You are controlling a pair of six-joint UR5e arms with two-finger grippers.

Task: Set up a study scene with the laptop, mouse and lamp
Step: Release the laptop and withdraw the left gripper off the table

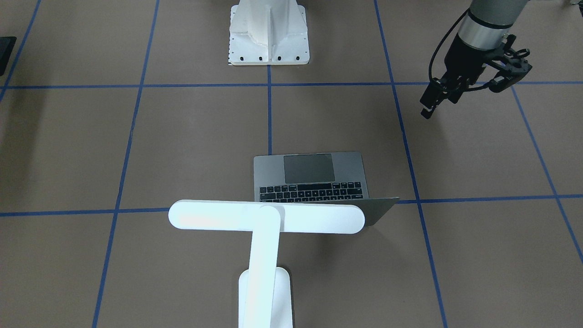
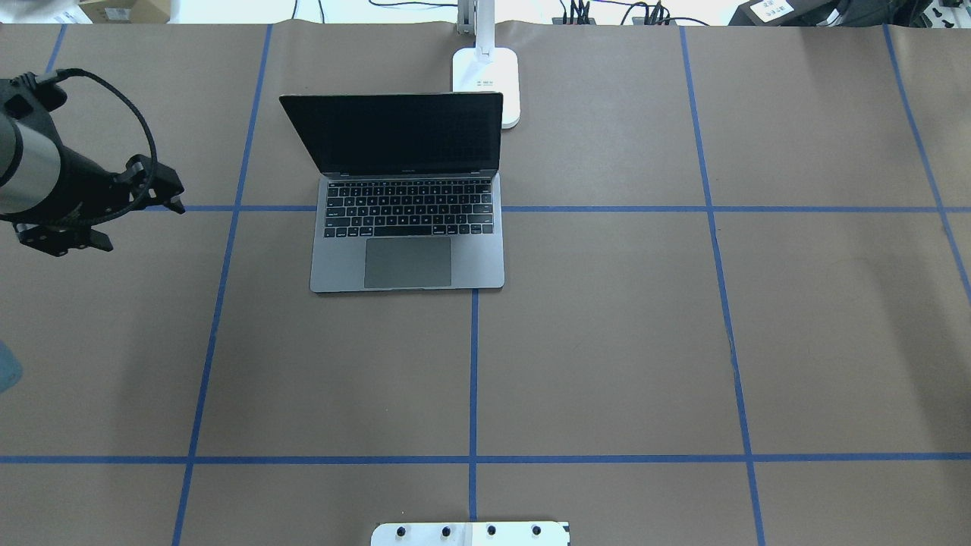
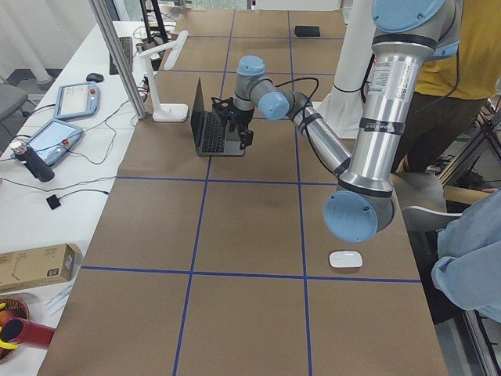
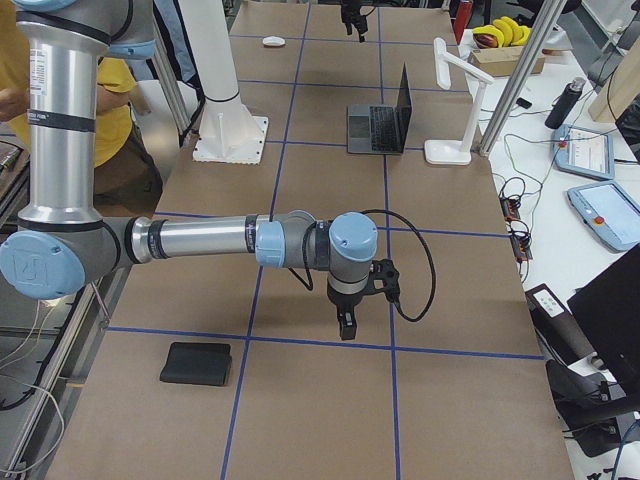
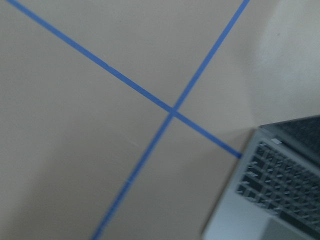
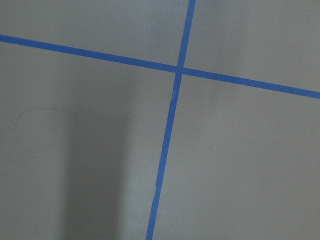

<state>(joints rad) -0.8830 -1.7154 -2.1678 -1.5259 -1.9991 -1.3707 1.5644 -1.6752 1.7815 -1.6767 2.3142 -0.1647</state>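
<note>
The laptop stands open at the table's far middle, screen dark, keyboard facing the robot. Just behind its right corner stands the lamp; in the front-facing view its bar head hangs over the lid. The mouse lies alone by the table's near edge, far over on the robot's left. My left gripper hovers over bare paper left of the laptop, holding nothing; its fingers stand wide open. My right gripper points down at bare table far to the right, and its state I cannot tell.
A flat black mat lies near the robot's side of the table, close to the right gripper. The white ribbed pedestal stands at the robot's middle. A person is beside the table, and tablets and cables lie on the far bench.
</note>
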